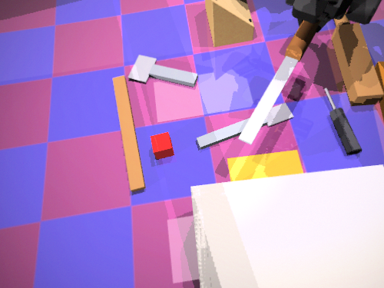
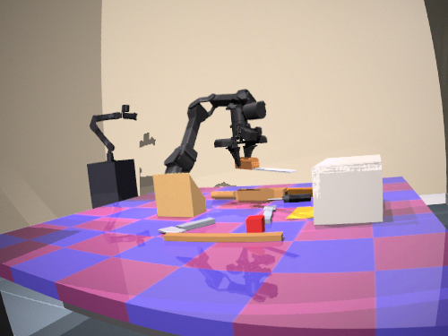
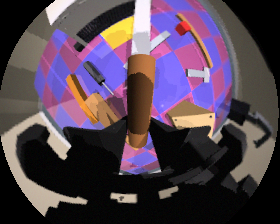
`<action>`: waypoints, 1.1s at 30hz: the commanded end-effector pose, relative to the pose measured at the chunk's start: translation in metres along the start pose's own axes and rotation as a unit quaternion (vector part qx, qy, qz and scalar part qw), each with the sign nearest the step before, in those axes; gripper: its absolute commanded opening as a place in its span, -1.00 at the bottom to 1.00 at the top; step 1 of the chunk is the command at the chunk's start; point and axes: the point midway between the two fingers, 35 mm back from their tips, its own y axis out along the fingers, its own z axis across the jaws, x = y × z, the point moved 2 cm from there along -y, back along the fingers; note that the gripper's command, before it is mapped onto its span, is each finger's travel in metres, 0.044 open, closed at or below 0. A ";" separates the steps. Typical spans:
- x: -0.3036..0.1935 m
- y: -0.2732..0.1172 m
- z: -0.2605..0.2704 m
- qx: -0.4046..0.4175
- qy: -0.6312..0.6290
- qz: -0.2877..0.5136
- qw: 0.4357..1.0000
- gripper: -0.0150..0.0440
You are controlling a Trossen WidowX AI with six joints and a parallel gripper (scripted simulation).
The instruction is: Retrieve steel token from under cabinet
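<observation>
My gripper (image 1: pixel 312 26) (image 2: pixel 245 160) (image 3: pixel 138 118) is shut on the brown wooden handle of a flat-bladed tool and holds it above the table. Its long pale blade (image 1: pixel 269 100) (image 2: pixel 278 170) (image 3: pixel 142 30) points toward the cabinet side and passes over a grey metal piece in the top view. The white cabinet (image 1: pixel 299 219) (image 2: pixel 349 193) stands at the lower right of the top view. Its dark vent slots (image 3: pixel 105 24) show in the wrist view. The yellow marked area (image 1: pixel 265 166) (image 2: pixel 300 213) (image 3: pixel 116 34) lies in front of it. I cannot make out the token in any view.
A red cube (image 1: pixel 162 145) (image 2: pixel 255 224) lies beside a wooden strip (image 1: pixel 128 134) (image 2: pixel 224 237). One grey T-shaped piece (image 1: pixel 173 74) lies farther back, another (image 1: pixel 220 135) under the blade. A screwdriver (image 1: pixel 345 130), a wooden block (image 1: pixel 357 65) and a wooden wedge (image 1: pixel 230 27) stand or lie around.
</observation>
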 end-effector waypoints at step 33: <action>0.000 -0.001 0.000 -0.001 -0.145 -0.003 0.989 -0.49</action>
